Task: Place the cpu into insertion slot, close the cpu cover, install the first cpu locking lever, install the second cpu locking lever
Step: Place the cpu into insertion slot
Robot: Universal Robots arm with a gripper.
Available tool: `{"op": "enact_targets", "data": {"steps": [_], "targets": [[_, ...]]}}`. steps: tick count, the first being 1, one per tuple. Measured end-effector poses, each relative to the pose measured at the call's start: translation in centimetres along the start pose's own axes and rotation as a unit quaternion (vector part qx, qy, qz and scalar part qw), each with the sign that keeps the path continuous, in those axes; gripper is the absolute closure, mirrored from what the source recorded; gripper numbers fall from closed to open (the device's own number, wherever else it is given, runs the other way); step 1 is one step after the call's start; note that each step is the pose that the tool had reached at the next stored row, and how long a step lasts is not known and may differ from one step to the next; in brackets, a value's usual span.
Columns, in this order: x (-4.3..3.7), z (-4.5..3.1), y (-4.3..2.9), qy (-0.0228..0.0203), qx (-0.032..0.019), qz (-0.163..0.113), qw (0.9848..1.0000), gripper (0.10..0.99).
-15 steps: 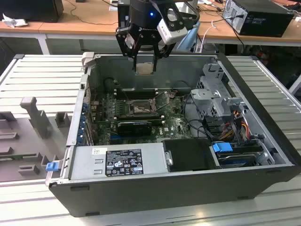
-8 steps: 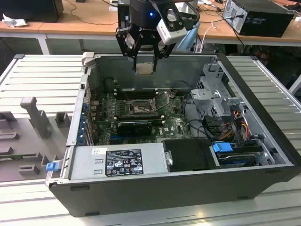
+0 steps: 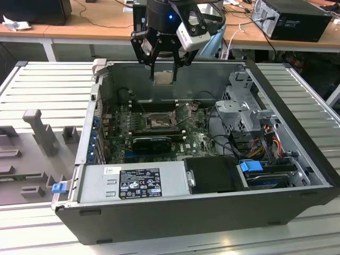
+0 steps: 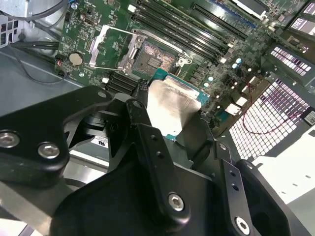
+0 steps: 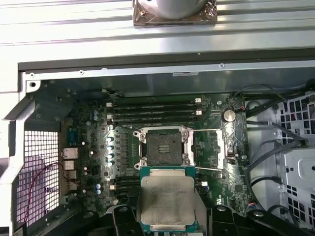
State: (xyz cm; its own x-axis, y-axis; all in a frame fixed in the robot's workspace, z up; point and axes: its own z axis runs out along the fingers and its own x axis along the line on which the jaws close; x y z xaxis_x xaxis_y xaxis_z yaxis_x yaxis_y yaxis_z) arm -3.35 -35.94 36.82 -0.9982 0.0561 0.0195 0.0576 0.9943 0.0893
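Note:
The cpu hangs above the open computer case, clamped flat between my gripper's fingers. In the first wrist view the cpu shows its silver lid and green edge, just short of the insertion slot. The slot lies bare on the green motherboard, well below the chip. The cpu cover is swung open to one side of the slot, with thin wire levers standing loose around it. In the second wrist view the cpu is in the gripper, and beyond it are the slot and the cover.
A long black card lies just in front of the slot. The power supply fills the case's near side. A drive cage with cables stands at the exterior view's right. Memory slots run behind the socket. The case walls ring the board.

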Motion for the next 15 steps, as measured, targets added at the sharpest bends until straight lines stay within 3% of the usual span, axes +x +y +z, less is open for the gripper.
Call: {"op": "enact_targets", "data": {"steps": [15], "targets": [[0.0,0.02,0.0,-0.0024,-0.0005,0.026,0.9997,0.561]]}}
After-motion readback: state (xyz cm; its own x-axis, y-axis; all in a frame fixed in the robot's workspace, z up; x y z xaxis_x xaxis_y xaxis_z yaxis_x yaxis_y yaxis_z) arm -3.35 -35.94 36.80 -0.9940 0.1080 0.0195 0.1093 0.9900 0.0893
